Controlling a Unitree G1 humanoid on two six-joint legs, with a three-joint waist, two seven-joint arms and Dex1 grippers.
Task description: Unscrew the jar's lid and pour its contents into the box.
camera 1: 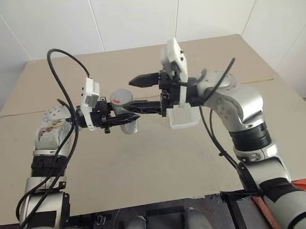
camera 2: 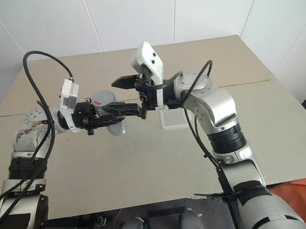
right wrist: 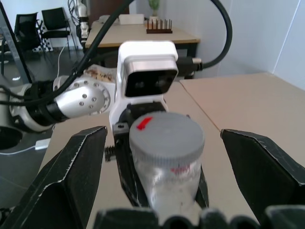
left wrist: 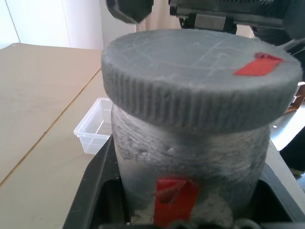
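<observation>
A wide tan table [camera 1: 146,168] spreads across the middle and lower part of the head views, with both arms meeting above its centre. The left gripper [camera 1: 122,109], coming in from the left of the frame, is clamped on the body of the jar [camera 1: 125,112], which it holds clear of the table just left of centre. The right gripper [camera 1: 143,94] reaches in from the right of the frame with its two black fingers spread wide, one above and one below the jar's top end, and grips nothing; in the right wrist view the fingers [right wrist: 71,167] stand well apart on either side of the cap without touching it.

The box [camera 1: 184,116] lies on the table just right of centre, partly hidden behind the right wrist, near the jar but apart from it.

The lid [left wrist: 200,81] sits fully on the jar, grey, with a ribbed edge and a red mark on its flat face. The contents cannot be seen through the scuffed wall.

The jar looks light and rigid, probably hard plastic with a smooth side that could slip in the left grip under twisting. The ribbed rim of the lid is the place to take hold, pinched across its width.
</observation>
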